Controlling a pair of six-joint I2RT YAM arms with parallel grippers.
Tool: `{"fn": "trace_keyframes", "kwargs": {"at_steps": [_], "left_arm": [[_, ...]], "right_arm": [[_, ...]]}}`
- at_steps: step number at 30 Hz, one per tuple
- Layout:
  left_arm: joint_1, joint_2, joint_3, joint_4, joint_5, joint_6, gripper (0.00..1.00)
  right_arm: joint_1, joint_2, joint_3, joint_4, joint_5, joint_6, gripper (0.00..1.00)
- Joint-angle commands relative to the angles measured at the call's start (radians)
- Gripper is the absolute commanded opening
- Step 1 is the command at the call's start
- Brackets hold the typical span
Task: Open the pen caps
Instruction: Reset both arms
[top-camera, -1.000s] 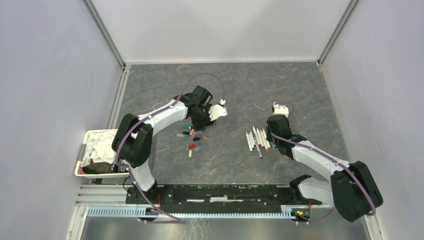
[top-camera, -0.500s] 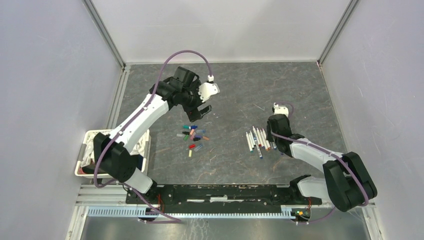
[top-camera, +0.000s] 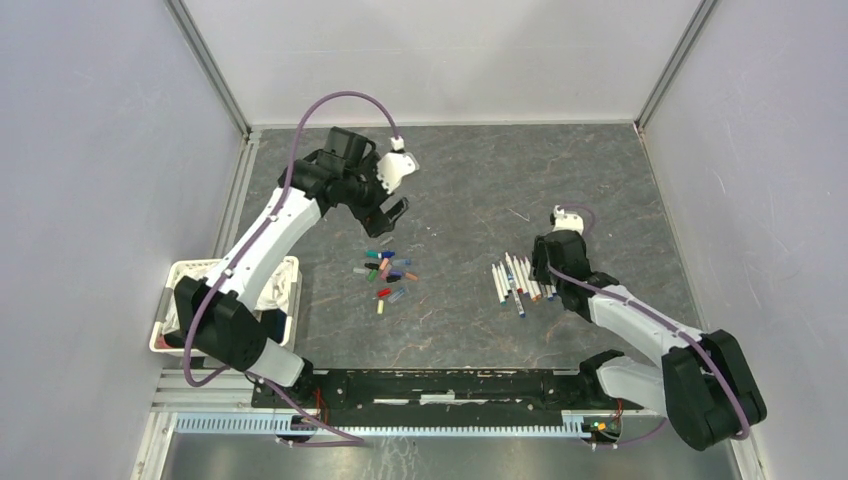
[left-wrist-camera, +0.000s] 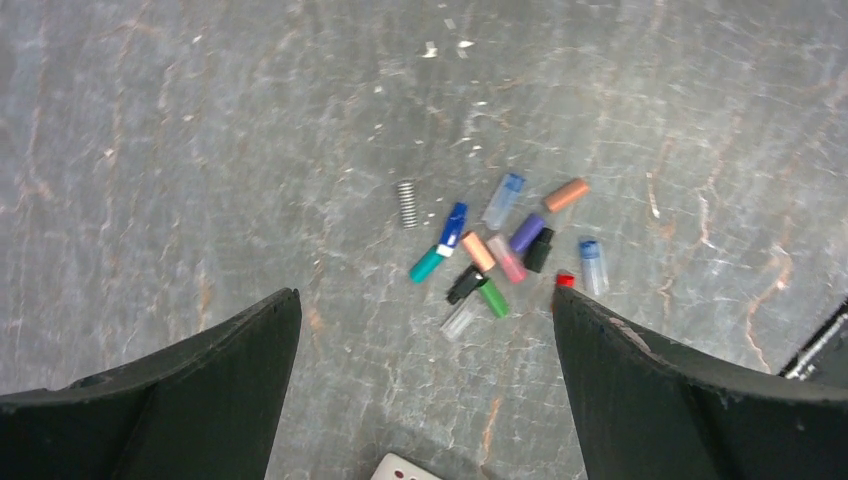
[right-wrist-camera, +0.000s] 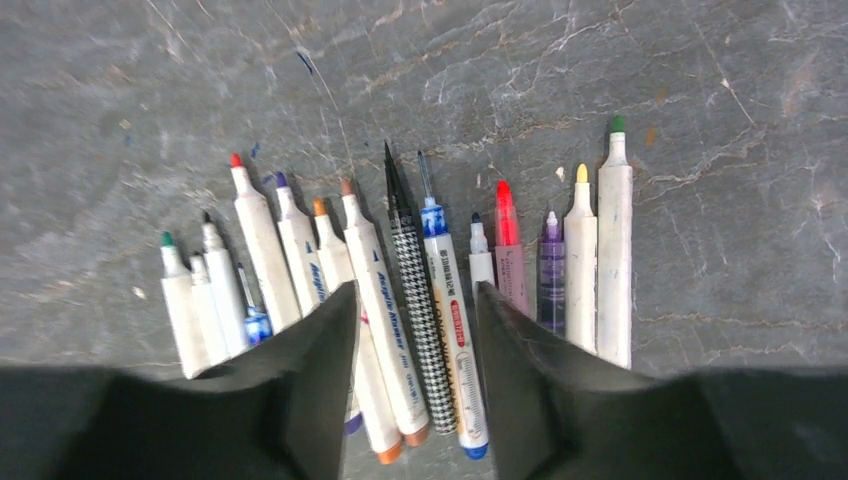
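Note:
Several loose pen caps (left-wrist-camera: 500, 255) in mixed colours lie in a small heap (top-camera: 385, 272) on the grey table. My left gripper (left-wrist-camera: 425, 295) hovers high above and behind them, open wide and holding nothing; in the top view the left gripper (top-camera: 388, 208) is beyond the heap. Several pens (right-wrist-camera: 400, 270) lie side by side with bare tips, also seen as a row of pens (top-camera: 515, 280) at centre right. My right gripper (right-wrist-camera: 415, 290) is low over that row, jaws apart astride three pens, gripping none.
A small metal spring (left-wrist-camera: 406, 203) lies just behind the caps. A white basket (top-camera: 165, 318) of cloths stands at the near left edge. Grey walls close in the table on three sides. The arms' black rail (top-camera: 430, 385) runs along the near edge.
My left arm has risen and drawn back from the cap heap, its jaws spreading wide. My right gripper's jaws have parted over the pens.

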Motion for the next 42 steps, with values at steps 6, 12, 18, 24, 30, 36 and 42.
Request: {"fn": "trace_keyframes", "kwargs": {"at_steps": [6,12,18,24,30,36,42], "left_arm": [[0.184,-0.049,-0.072,0.287,-0.176,-0.256,1.00],[0.205,-0.107,-0.379,0.655,-0.252,-0.366,1.00],[0.237,-0.130,-0.693,1.037,-0.154,-0.420,1.00],[0.292,-0.081,-0.873,1.345,-0.064,-0.462,1.00],[0.326,-0.063,-0.973,1.517,-0.003,-0.500,1.00],[0.330,-0.127,-1.117,1.700,-0.008,-0.506,1.00],[0.330,-0.157,-1.144,1.707,-0.052,-0.463,1.00]], "right_arm": [[-0.041,-0.118,0.137,-0.127,0.184,0.015,0.97],[-0.063,-0.169,0.058,-0.051,0.571,0.016,0.98],[-0.076,-0.167,-0.140,0.247,0.776,-0.122,0.98],[-0.097,-0.137,-0.300,0.542,0.867,-0.200,0.95],[-0.134,-0.065,-0.419,0.894,0.832,-0.369,0.98],[-0.175,0.000,-0.487,1.116,0.745,-0.433,0.98],[-0.186,0.036,-0.467,1.133,0.734,-0.432,0.98]]}}
